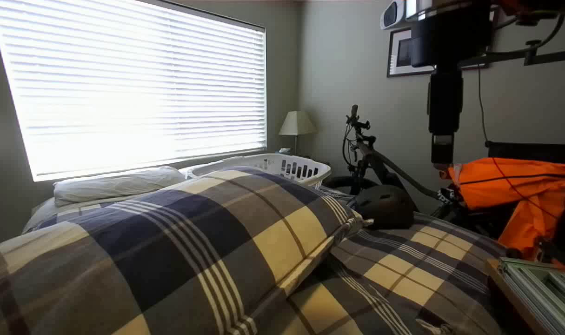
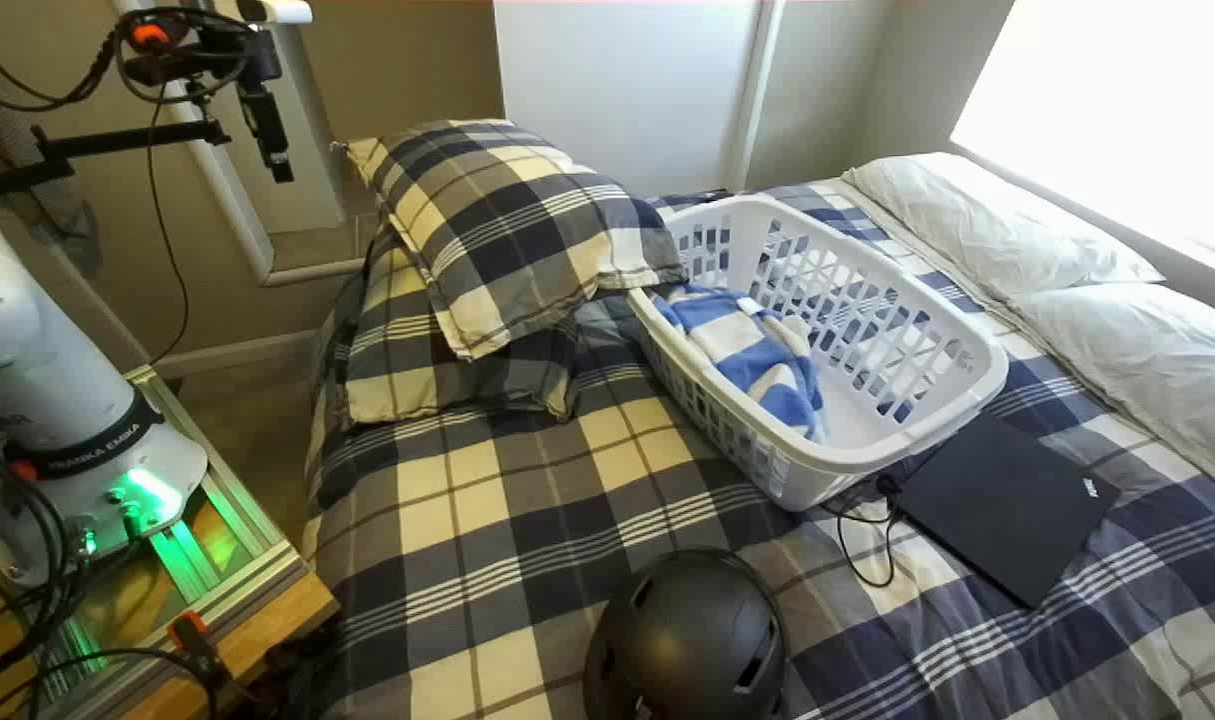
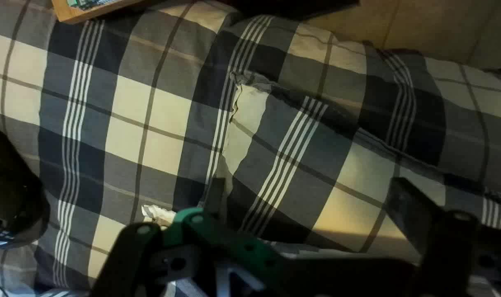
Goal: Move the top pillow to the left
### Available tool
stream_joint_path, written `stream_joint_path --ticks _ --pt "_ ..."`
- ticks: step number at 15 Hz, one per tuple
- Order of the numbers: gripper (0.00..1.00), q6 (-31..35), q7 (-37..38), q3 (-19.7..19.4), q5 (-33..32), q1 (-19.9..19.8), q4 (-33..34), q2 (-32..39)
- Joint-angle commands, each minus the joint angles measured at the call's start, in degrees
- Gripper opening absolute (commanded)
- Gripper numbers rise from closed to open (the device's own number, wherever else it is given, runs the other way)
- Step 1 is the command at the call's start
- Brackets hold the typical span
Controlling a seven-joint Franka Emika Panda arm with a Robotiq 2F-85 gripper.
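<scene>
Brightest area is the window, washed out white in both exterior views; slats of the lowered horizontal blinds legible toward its right side; walls dull grey-green; a lamp with tapered cream shade stands by the room corner, lower part hidden; a dark-framed picture hangs on the wall, partly blocked from sight; bed spread in navy, grey and cream plaid; tall white panel beyond it; brown floor beside the bed, edged by pale baseboard.
</scene>
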Motion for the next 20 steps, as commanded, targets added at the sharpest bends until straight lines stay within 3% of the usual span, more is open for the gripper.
stream_joint_path --ticks 1,5,10,15,17,19,20 --pt "1.0 -0.1 0.16 -0.34 -0.18 0.38 0.08 0.06" --pt "1.0 -0.1 0.16 -0.34 -0.18 0.38 0.08 0.06" --pt "1.0 10.72 -4.39 -4.84 -9.61 -3.14 -6.59 -7.25" --pt "1.0 30.94 -14.93 -15.74 -14.81 -8.81 -13.27 -10.77" --pt "1.0 38.99 -21.49 -21.18 -12.56 -9.75 -13.32 -8.76" --pt "1.0 45.62 -28.34 -27.26 -8.12 -7.89 -12.37 -6.24" --pt "1.0 40.68 -24.03 -21.67 -9.91 -10.77 -12.54 -7.67"
